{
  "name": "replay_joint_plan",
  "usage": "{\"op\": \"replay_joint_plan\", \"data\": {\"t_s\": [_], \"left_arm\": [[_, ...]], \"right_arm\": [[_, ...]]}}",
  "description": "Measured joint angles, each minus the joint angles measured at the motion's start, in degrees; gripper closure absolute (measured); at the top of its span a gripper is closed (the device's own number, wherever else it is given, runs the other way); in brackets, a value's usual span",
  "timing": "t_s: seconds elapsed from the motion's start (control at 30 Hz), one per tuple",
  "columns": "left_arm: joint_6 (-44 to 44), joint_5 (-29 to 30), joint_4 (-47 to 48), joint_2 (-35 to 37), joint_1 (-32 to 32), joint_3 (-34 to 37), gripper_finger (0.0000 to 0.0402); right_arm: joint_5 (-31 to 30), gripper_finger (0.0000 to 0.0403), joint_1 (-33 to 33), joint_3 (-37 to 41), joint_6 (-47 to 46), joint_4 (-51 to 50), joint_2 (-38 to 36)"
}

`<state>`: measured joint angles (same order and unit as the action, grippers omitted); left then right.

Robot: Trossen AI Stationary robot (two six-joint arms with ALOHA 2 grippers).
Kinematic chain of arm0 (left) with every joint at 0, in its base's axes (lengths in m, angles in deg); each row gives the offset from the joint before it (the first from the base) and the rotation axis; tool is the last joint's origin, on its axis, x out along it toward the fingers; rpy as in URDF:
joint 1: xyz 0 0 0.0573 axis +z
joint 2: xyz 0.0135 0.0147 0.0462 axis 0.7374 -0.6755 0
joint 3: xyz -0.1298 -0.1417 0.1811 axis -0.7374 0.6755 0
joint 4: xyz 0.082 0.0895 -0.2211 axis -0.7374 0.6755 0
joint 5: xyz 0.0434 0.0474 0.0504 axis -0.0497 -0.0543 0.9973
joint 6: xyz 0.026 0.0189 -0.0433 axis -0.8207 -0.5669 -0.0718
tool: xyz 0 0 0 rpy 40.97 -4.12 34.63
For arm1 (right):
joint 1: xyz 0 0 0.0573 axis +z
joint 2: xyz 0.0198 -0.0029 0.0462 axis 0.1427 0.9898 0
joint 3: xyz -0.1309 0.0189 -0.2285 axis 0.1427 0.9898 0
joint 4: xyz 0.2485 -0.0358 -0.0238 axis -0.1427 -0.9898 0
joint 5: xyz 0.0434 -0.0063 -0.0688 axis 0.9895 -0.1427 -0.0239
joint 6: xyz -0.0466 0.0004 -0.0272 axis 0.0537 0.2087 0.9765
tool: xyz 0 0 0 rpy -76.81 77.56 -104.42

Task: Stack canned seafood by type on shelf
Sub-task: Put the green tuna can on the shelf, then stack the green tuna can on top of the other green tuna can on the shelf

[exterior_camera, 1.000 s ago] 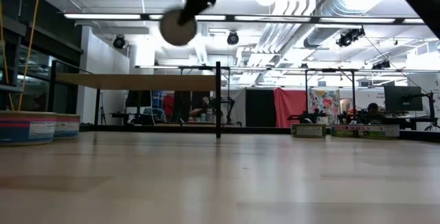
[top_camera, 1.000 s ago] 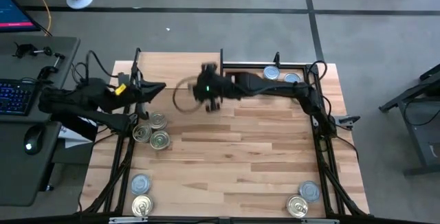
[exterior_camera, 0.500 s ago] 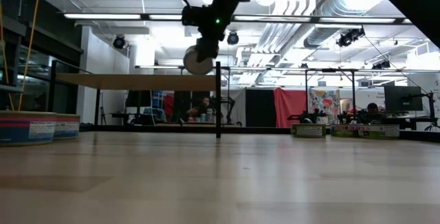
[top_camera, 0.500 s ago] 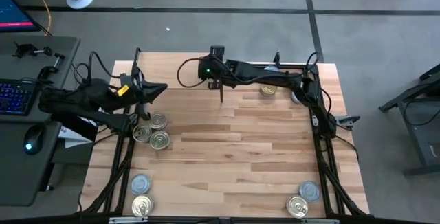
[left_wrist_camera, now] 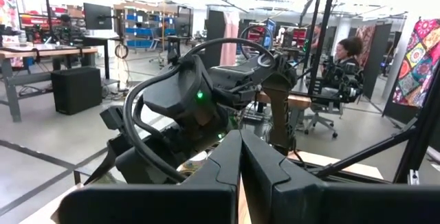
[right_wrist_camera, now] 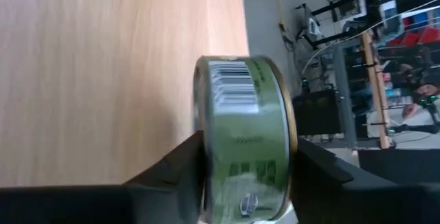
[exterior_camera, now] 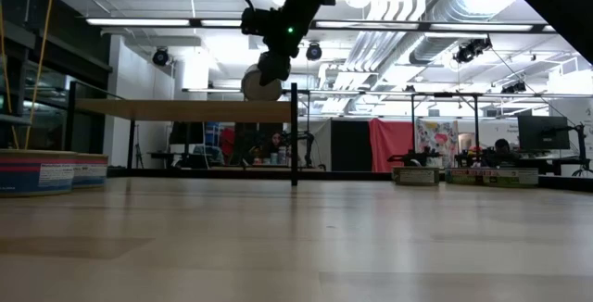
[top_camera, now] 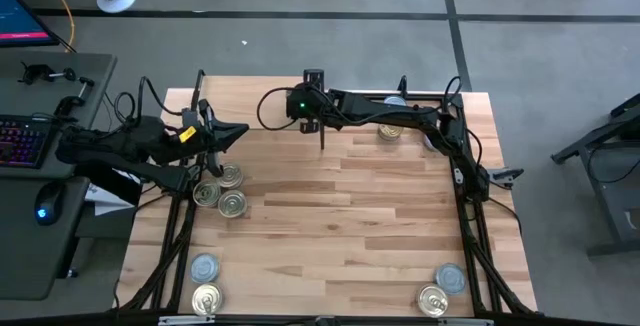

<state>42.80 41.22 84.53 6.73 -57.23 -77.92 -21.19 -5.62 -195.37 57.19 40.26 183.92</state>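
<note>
High view, shelf: light-wood shelf (top_camera: pixel 260 106) at the far edge of the desk (top_camera: pixel 340 226); taken here as the landmark.
High view, right gripper: right gripper (top_camera: pixel 300 104) over the shelf's right end; its tin is hidden under the arm.
High view, left gripper: left gripper (top_camera: pixel 232 131) waits over the left part of the shelf's near edge.
High view, loose tins: three tins (top_camera: pixel 222 191) near the shelf's left front; one gold-topped tin (top_camera: pixel 390 131) to its right; pairs at both near corners of the desk, well apart from the shelf.
Low view, held tin: tin (exterior_camera: pixel 259 83) carried on edge, round face showing, just above the shelf board (exterior_camera: pixel 181 110) by its black upright (exterior_camera: pixel 294 135).
Left wrist view, fingers: left fingers (left_wrist_camera: pixel 227 176) pressed together, holding nothing.
Right wrist view, grip: right fingers (right_wrist_camera: pixel 172 169) pinch the green-label tin (right_wrist_camera: pixel 244 138) across its flat ends, the board right behind it.
Handling, judged: rigid metal, dense for its size, smooth and likely slippery at the label; flat ends give the surest hold; dents if dropped, and rolls if set down on edge.
Surface: smooth wood board and planked desk, little to stop a rolling tin.
Room: open workshop, ceiling lights, benches, seated person (left_wrist_camera: pixel 344 66) far behind.
</note>
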Motion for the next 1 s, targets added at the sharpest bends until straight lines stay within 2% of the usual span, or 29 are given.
{"op": "replay_joint_plan", "data": {"t_s": [0.2,0.33,0.47,0.57,0.8,0.93,1.0], "left_arm": [[0.00,0.01,-0.01,-0.02,0.00,0.00,0.0401],[0.02,0.50,0.00,-0.02,0.00,0.00,0.0401],[0.02,0.73,0.01,-0.02,0.00,0.00,0.0401],[0.03,1.02,0.62,0.00,0.00,0.00,0.0401],[0.20,6.67,1.16,-0.02,0.00,0.02,0.0401],[1.03,6.47,3.13,-0.17,-0.09,0.02,0.0401],[2.91,6.43,4.85,-0.22,-0.09,0.04,0.0401]], "right_arm": [[2.07,0.0167,-0.02,-0.02,-2.26,-1.07,-0.07],[2.20,0.0143,0.37,-0.02,-2.90,-1.67,-0.07],[2.43,0.0140,1.19,-1.35,-3.15,-4.75,-0.07],[4.78,0.0141,1.46,-3.07,-5.26,-7.46,-0.07],[7.14,0.0141,1.79,-10.74,-7.64,-11.61,-0.07],[14.02,0.0143,1.39,-18.72,-16.06,-21.94,-0.42],[18.15,0.0148,0.32,-16.85,-20.10,-24.99,-2.88]]}}
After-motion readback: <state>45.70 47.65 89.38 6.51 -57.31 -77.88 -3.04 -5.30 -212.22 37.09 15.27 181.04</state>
